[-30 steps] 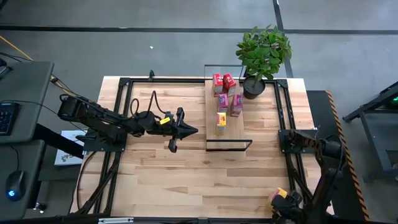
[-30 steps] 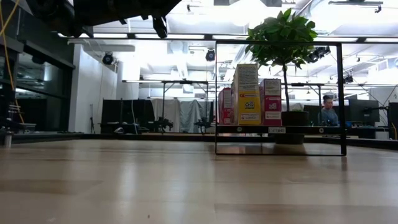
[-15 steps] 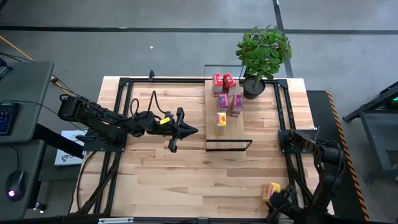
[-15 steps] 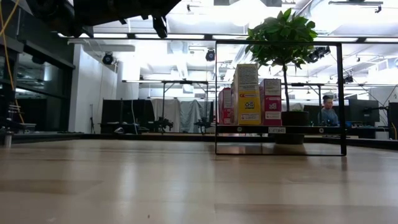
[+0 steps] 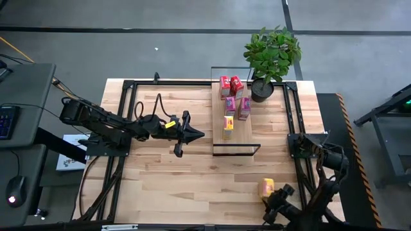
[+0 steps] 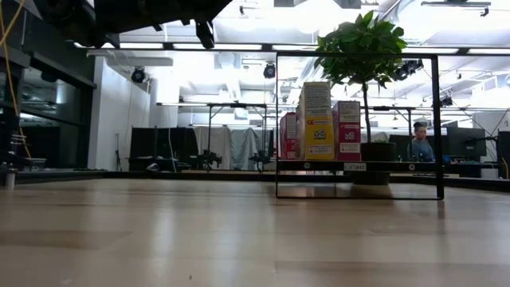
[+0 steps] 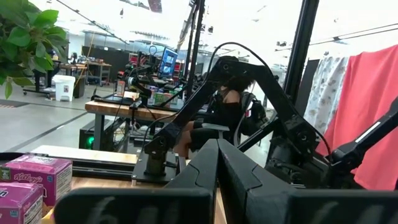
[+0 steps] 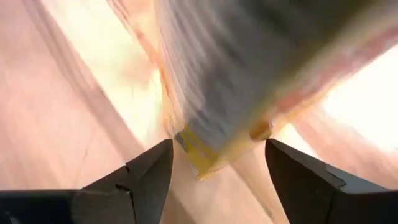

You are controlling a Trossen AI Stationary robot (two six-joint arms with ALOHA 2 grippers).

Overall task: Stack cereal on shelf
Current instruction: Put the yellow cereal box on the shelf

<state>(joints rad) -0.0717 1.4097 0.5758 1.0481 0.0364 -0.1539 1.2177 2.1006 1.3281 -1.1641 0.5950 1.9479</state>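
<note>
Right gripper [image 5: 268, 194] holds a yellow box [image 5: 266, 187] over the near right part of the table [image 5: 167, 186]. Its fingers [image 8: 143, 177] stand spread on either side of the box, which sits between them; the wrist view is blurred, showing only a yellow edge with grey above it, so contact on the faces cannot be confirmed beyond the box filling the gap. Left gripper [image 5: 199, 134] hangs mid-table, jaws pressed together, empty, tips pointing at the shelf [image 5: 236, 131] just beyond them. On the shelf stand five small boxes: two red [image 5: 230, 84] at the far end, two pink-purple [image 5: 237, 106] in the middle, one yellow [image 5: 228, 126] nearest. A potted plant [image 5: 270, 54] stands beside the shelf's far end.
</note>
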